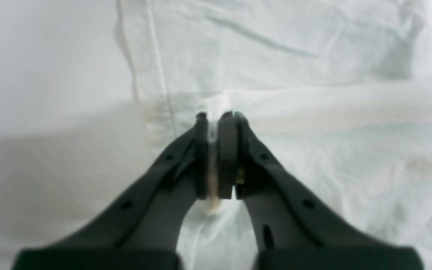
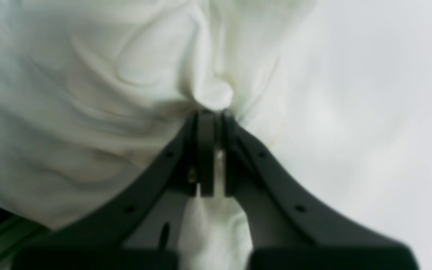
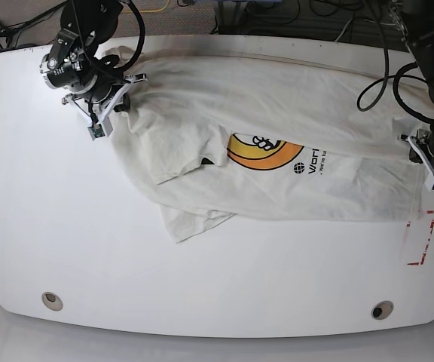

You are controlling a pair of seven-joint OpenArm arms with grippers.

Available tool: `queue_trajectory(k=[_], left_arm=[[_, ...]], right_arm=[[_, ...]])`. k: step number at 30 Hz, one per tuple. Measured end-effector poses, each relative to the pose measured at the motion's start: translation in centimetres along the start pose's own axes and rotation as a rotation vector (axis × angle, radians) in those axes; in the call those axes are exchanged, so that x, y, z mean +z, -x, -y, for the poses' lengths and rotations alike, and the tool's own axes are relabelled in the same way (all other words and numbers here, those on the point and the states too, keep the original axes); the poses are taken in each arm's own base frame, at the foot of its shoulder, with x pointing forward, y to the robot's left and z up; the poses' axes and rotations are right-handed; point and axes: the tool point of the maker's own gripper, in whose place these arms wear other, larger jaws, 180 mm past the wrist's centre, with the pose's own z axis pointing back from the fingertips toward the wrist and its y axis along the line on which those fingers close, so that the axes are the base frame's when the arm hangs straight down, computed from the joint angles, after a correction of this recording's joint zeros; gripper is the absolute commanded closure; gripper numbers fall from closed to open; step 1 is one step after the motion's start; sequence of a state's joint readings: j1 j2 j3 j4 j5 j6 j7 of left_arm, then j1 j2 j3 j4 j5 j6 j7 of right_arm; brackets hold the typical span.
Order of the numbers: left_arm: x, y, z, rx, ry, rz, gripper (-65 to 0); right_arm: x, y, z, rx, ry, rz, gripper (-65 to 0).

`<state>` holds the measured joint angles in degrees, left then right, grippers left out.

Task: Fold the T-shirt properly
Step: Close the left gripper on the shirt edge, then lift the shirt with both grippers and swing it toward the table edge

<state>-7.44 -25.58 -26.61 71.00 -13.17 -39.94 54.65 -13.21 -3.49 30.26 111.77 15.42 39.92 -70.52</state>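
T-shirt lay spread, wrinkled, across the far half of the white table; yellow-orange print showed near its middle; one sleeve folded toward the front; left gripper pinched cloth at the shirt's edge by the red marking; right gripper clamped a bunched fold at the opposite end, fabric visible between the fingers.

Soft wrinkled cream cloth T-shirt, smooth glossy white table, matt dark plastic left gripper
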Motion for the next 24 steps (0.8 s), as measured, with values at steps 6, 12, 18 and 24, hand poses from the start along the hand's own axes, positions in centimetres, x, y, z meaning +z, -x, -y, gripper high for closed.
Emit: queue_trajectory(k=[6, 12, 18, 24], left_arm=[[0.2, 0.8, -0.3, -0.005, -0.007, -0.030, 0.0], [1.5, -0.9, -0.4, -0.050, -0.039, 0.022, 0.0], [3.8, -3.2, -0.3, -0.126, -0.090, 0.085, 0.0], [6.6, -5.8, -0.8, -0.132, -0.158, 0.192, 0.0]], right_arm=[[0.0, -0.1, 0.0, 0.000, 0.000, 0.002, 0.0], [0.0, -0.2, 0.0, 0.003, -0.001, 0.005, 0.0], [0.1, -1.2, 0.5, 0.008, 0.011, 0.023, 0.0], [0.2, -4.0, 1.7, 0.035, 0.029, 0.079, 0.0]])
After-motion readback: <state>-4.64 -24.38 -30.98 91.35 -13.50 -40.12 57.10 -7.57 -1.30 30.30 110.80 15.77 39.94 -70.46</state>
